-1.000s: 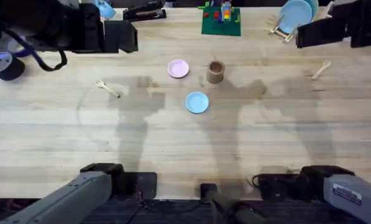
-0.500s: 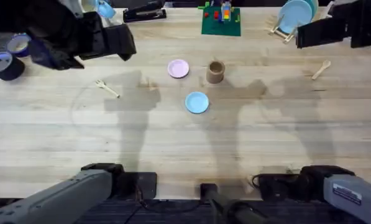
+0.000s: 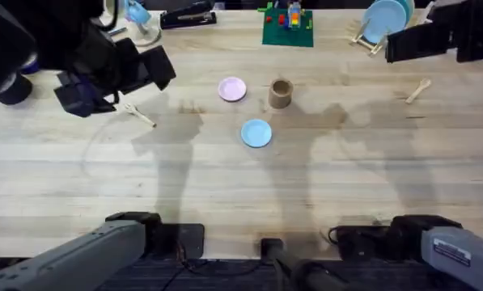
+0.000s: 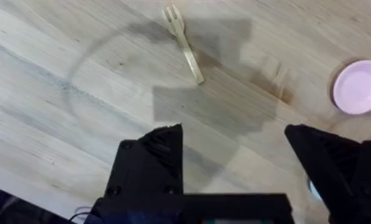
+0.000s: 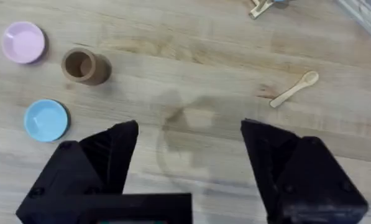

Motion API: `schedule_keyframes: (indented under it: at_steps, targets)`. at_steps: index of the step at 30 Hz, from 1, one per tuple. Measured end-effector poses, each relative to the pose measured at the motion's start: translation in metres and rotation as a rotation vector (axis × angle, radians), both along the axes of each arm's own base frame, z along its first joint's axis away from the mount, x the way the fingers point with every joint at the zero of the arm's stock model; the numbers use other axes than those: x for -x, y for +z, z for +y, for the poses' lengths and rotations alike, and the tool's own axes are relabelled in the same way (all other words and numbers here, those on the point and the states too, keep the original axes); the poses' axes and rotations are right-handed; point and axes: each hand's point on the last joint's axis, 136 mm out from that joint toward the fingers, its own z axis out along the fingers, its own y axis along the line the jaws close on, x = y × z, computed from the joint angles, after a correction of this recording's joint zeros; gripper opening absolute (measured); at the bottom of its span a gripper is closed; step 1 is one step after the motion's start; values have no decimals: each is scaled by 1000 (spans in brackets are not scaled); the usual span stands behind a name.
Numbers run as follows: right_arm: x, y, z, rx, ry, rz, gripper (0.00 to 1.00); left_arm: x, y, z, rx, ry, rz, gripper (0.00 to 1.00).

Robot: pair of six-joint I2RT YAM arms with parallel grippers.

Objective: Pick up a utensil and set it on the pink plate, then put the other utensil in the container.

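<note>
**Fork pick pending, nothing placed yet**

Left gripper point(image 4: 235, 155) is held spread and empty above the table; the fork point(image 3: 140, 115) lies flat well left of the pink plate point(image 3: 232, 89); jaws should be squared across the handle before descent; the container point(image 3: 281, 93) sits just right of that plate; the spoon point(image 3: 418, 90) lies far right of it; right gripper point(image 5: 188, 158) is likewise spread, empty.

1. A pale wooden table point(image 3: 249, 186) of long, grained planks spans the overhead view.
2. Soft grey shadows lie across its middle, cast by light from above.
3. Along its far edge stand a green brick baseplate point(image 3: 287, 29) carrying small coloured bricks, a black stapler point(image 3: 188, 14) and a roll of dark tape point(image 3: 14, 87).
</note>
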Motion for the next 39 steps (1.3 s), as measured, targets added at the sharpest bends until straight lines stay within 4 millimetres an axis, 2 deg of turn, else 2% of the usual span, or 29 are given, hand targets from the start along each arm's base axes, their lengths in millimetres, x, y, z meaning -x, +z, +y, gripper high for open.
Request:
schedule_keyframes:
  at_steps: [3,8,18,26,39]
  targets:
    - [0,0,0,0,0,0,995,-2,-10,4,11,48,-10,993]
    - [0,0,0,0,0,0,995,4,-28,23,32,182,25,993]
    - [0,0,0,0,0,1,995,-9,-67,51,34,327,113,993]
    - [0,0,0,0,0,0,995,-27,-89,55,37,339,121,992]
    - [0,0,0,0,0,0,995,-51,-108,60,37,344,89,991]
